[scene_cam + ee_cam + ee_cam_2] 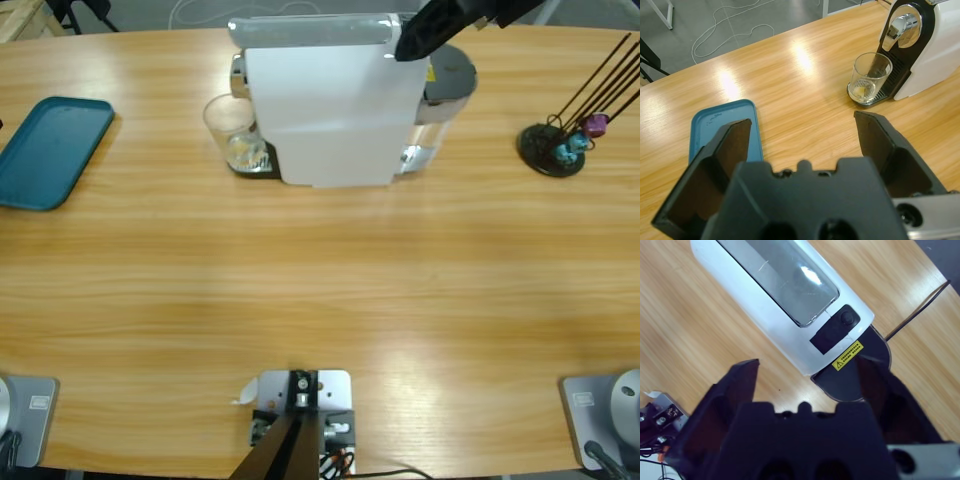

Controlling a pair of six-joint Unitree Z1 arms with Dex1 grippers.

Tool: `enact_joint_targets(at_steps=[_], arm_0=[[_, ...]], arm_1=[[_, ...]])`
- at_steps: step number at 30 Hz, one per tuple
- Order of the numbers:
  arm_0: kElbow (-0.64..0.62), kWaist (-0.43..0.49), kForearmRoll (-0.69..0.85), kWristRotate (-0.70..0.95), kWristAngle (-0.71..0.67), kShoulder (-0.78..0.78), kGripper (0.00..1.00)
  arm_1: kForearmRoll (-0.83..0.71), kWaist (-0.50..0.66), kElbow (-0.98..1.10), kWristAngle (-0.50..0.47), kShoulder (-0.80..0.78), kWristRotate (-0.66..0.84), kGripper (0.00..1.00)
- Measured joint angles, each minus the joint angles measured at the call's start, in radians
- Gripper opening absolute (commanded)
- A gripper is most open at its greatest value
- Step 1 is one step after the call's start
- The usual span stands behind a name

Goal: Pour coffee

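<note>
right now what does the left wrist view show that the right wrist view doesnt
Only the left wrist view shows the glass standing on the drip tray under the spout, with a little pale liquid at its bottom, the teal tray lying on the table, and the open left gripper. Only the right wrist view shows the machine's top with its clear lid, the yellow warning label and the open right gripper above it. Both show the white coffee machine and the wooden table.
</note>
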Motion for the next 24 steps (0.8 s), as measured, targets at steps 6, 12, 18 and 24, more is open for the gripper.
enact_joint_targets(at_steps=[6,12,18,24], arm_0=[[0.0,0.0,0.0,0.0,0.0,0.002,0.891],[0.0,0.0,0.0,0.0,-0.001,0.004,0.99],[0.0,0.0,0.0,0.0,-0.014,0.004,0.996],[0.0,0.0,0.0,0.001,-0.019,0.004,0.996]], arm_1=[[-0.016,0.0,0.018,0.0,0.0,0.021,0.918],[-0.031,-0.003,0.05,0.0,0.0,0.034,0.95],[-0.031,-0.009,0.052,0.0,0.0,0.036,0.95],[-0.031,-0.021,0.052,0.0,-0.001,0.037,0.95]])
